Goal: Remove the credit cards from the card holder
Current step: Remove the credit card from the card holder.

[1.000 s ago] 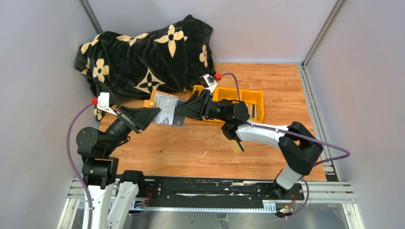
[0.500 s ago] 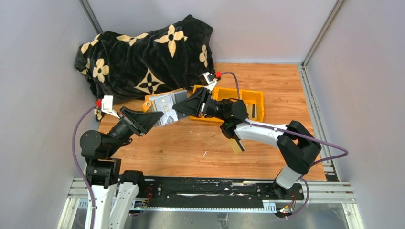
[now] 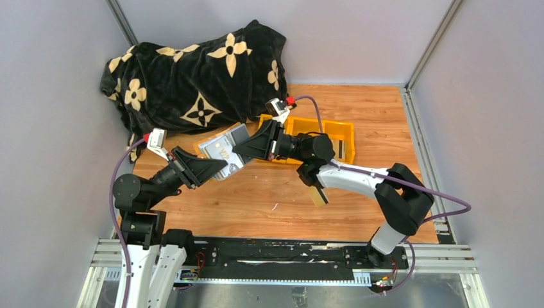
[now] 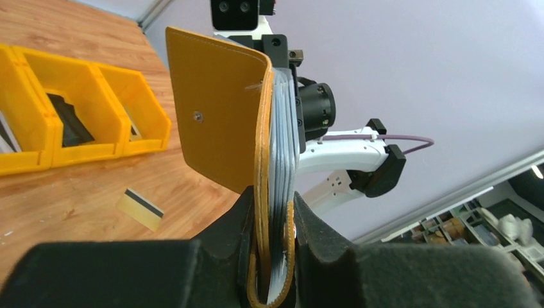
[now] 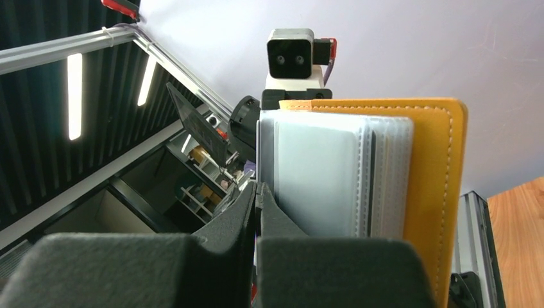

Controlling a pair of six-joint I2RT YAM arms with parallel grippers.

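A wooden table (image 3: 256, 205) is filling the scene. A black blanket (image 3: 192, 77) with tan flowers is lying heaped at its far left corner.

A yellow tray (image 3: 340, 125) with three compartments is sitting at the far middle, just right of my right claw. A dark thing (image 4: 69, 125) is lying in its middle compartment. Something pale and striped is showing in an end compartment, but I cannot make out more.

I am holding the card holder (image 3: 221, 149) in the air between my two claws, in front of the blanket and left of the tray. Its grey inside is facing up. Its long axis is running away from my left claw (image 3: 218, 170), with the free end pointing toward my right claw (image 3: 238, 146). The mustard cover is flaring off to one side and the clear pockets are fanning slightly. A pale card (image 5: 314, 179) is sitting in the front pocket.

My left claw is clamping the holder's near end. My right claw's fingers are pressing together at the edge of the pockets, and I cannot tell whether they are catching anything.

One tan-gold card (image 3: 317, 196) with a dark stripe is lying flat on the table under my right arm.
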